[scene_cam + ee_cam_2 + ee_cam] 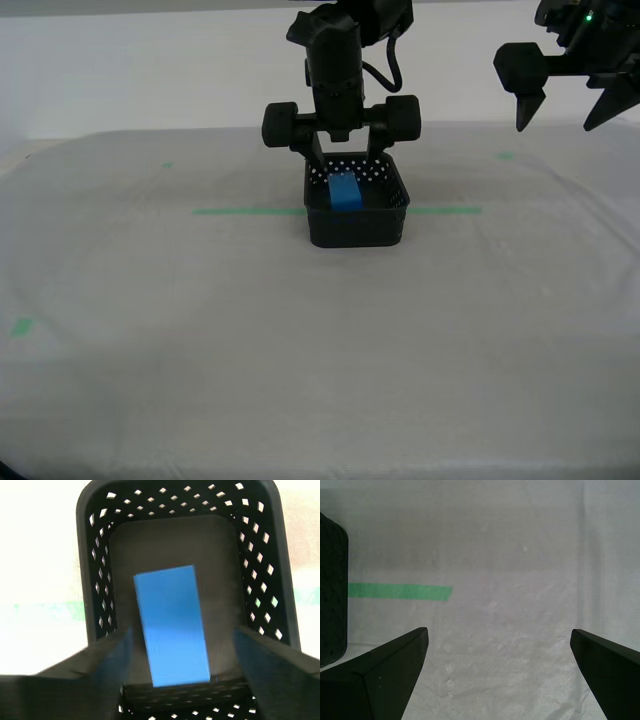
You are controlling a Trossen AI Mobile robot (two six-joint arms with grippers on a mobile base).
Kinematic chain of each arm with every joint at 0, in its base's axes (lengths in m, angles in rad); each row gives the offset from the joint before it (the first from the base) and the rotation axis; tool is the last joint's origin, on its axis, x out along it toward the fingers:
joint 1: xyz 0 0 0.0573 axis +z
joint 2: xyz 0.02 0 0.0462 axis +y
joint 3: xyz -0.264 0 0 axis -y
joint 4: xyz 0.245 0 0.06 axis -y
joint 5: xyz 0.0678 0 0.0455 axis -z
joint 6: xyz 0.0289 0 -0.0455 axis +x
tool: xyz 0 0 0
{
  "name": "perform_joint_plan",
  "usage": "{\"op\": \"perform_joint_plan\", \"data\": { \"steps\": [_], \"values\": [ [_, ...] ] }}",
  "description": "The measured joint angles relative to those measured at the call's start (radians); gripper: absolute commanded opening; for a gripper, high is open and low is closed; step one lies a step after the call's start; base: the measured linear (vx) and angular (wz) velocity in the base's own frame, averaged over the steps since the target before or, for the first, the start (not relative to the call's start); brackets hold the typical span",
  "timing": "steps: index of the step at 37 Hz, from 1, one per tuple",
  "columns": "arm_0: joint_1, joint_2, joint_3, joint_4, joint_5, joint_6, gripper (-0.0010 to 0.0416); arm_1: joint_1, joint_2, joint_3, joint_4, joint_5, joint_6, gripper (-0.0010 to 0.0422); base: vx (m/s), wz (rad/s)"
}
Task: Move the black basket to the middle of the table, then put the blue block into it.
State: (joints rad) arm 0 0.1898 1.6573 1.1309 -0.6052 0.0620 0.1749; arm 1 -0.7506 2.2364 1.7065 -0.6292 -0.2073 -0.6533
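The black basket [356, 212] sits near the middle of the table [300, 340], right across the long green tape line [250, 211] that runs out from both of its sides in the exterior view. Inside it the blue block [345, 190] lies flat on the basket floor, slightly askew to the walls, with dark floor showing along its sides. My second gripper [343, 160] hangs straight above the basket with its two fingers dipping toward the far rim; its jaws are spread wide, and in the second wrist view the fingers [100, 665] stand clear on either side of the block [172, 625] without touching it. That same view looks down into the basket [260, 555], whose walls are pierced with rows of small holes that let the pale cloth shine through. My first gripper [567, 110] hovers high at the exterior view's right, well apart from the basket, jaws also spread and holding nothing; its own camera shows only cloth [520, 555] between the fingers [385, 675], the end of the tape line [400, 591] and one rounded corner of the basket [332, 590] at the edge. A small green tape scrap [21, 326] lies near the table's edge at the exterior view's left. I can read no label, brand or writing on any of it
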Motion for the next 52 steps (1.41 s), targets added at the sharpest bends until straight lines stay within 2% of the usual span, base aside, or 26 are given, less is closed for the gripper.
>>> {"op": "perform_joint_plan", "data": {
  "steps": [4, 8, 12, 15, 18, 20, 29, 36, 41, 47, 52],
  "values": [
    [0.000, 0.000, 0.000, 0.000, 0.000, 0.000, 0.0399, 0.000, -0.002, 0.000, -0.008, 0.003, 0.000, 0.0414, 0.000, 0.000],
    [-0.001, 0.000, 0.000, 0.000, 0.000, 0.000, 0.0399, 0.005, -0.014, 0.000, -0.019, 0.008, 0.026, 0.0380, 0.000, 0.000],
    [0.000, 0.000, 0.000, 0.000, 0.000, 0.000, 0.0399, 0.019, -0.040, -0.006, -0.030, 0.008, 0.039, 0.0409, 0.000, 0.000],
    [0.000, 0.000, 0.000, 0.000, 0.000, 0.000, 0.0398, 0.034, -0.065, -0.009, -0.047, -0.002, 0.056, 0.0393, 0.000, 0.000],
    [-0.001, 0.000, 0.000, 0.000, 0.000, 0.000, 0.0398, 0.056, -0.090, -0.010, -0.068, -0.019, 0.082, 0.0406, 0.000, 0.000],
    [0.000, 0.000, 0.000, 0.000, 0.000, 0.000, 0.0399, 0.074, -0.109, -0.010, -0.086, -0.027, 0.095, 0.0399, 0.000, 0.000],
    [0.001, 0.000, 0.000, 0.001, 0.000, 0.000, 0.0399, 0.180, -0.177, -0.019, -0.127, -0.034, 0.221, 0.0400, 0.000, 0.000],
    [0.000, 0.000, 0.000, 0.002, 0.000, 0.000, 0.0398, 0.293, -0.229, -0.080, -0.113, 0.008, 0.274, 0.0401, 0.000, 0.000],
    [-0.001, 0.000, 0.000, 0.003, 0.000, 0.000, 0.0399, 0.386, -0.279, -0.149, -0.070, 0.014, 0.321, 0.0401, 0.000, 0.000],
    [-0.001, 0.000, 0.000, 0.003, 0.000, 0.000, 0.0399, 0.497, -0.357, -0.283, 0.031, 0.083, 0.362, 0.0401, 0.000, 0.000],
    [0.000, 0.000, 0.000, 0.003, 0.000, 0.000, 0.0399, 0.553, -0.419, -0.412, 0.143, 0.094, 0.420, 0.0401, 0.000, 0.000]
  ]
}}
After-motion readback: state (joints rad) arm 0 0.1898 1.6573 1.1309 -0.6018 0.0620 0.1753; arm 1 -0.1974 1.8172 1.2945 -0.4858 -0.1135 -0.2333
